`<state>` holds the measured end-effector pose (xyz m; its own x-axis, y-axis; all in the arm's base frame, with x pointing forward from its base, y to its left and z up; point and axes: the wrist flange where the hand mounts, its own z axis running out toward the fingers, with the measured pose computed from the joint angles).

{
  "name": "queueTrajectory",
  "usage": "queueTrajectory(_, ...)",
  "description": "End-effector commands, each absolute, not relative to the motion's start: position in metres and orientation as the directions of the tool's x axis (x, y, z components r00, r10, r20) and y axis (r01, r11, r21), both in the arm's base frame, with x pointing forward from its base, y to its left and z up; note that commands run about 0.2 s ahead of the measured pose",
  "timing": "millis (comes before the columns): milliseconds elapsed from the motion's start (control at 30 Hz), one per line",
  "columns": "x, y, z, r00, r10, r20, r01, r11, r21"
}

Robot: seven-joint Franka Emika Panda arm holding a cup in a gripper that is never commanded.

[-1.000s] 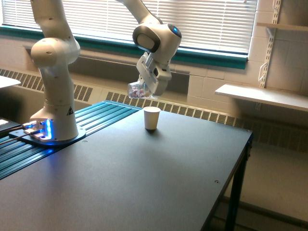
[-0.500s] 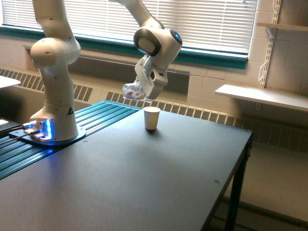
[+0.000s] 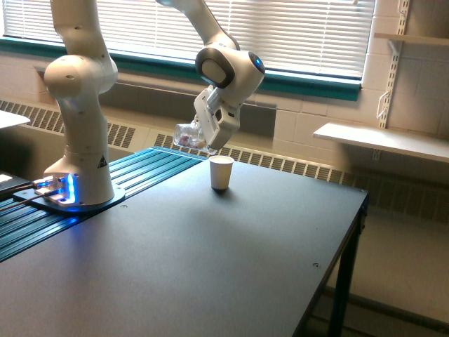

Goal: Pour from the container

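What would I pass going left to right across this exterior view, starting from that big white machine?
Robot base with blue light → glass mug held in the air → gripper → white paper cup on the dark table → wall shelf.

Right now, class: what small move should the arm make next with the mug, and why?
Probably tip the mug a little further, into the white cup. The gripper holds the mug above the table, up and to the exterior view's left of the cup, coloured pieces inside, so pouring here would likely miss.
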<state>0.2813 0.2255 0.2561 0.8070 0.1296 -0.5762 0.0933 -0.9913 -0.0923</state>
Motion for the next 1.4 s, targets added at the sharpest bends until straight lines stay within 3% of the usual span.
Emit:
queueTrajectory(33, 0.284, 0.23, 0.258, 0.807, 0.109, -0.581, 0.071, -0.994, -0.087)
queueTrajectory(1400, 0.282, 0.24, 0.256, 0.739, 0.034, -0.673, -0.012, -0.998, -0.063)
